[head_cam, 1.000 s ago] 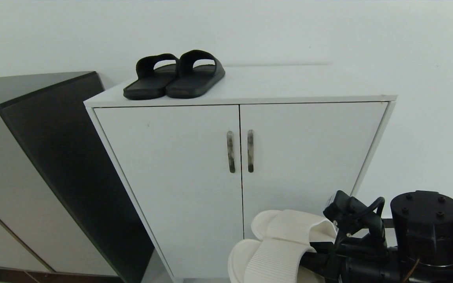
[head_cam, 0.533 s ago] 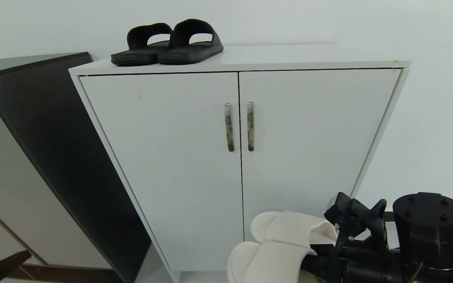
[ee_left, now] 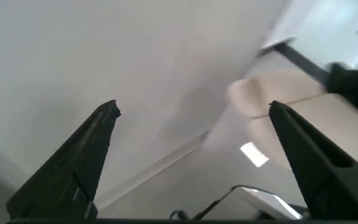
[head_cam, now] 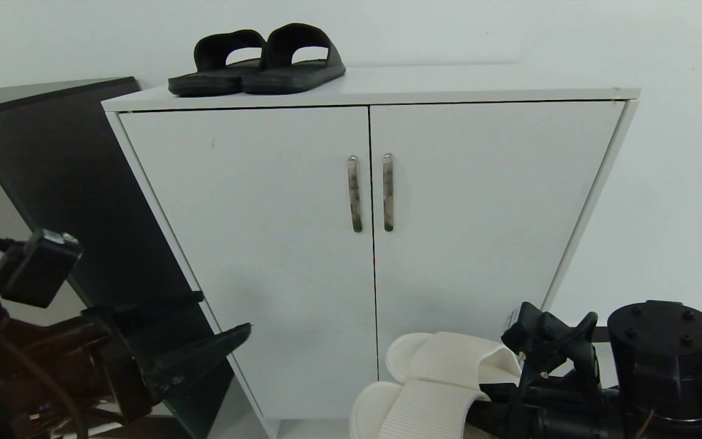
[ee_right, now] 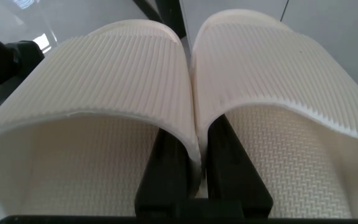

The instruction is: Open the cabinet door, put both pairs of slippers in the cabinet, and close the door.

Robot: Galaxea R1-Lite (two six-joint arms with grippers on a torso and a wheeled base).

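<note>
White cabinet (head_cam: 497, 85) w/ both doors shut, handles (head_cam: 354, 194) side by side at the centre seam. Black slippers (head_cam: 259, 61) sit as a pair on its top, at the left end. R gripper (ee_right: 196, 171) is clamped on the white slippers (head_cam: 442, 378) (fingers pinch the two inner strap walls together), low in front of the right door (head_cam: 485, 213). L gripper (head_cam: 224, 313) is spread wide, holding nothing, low near the cabinet's bottom-left corner, in front of a dark cabinet (head_cam: 70, 171).
</note>
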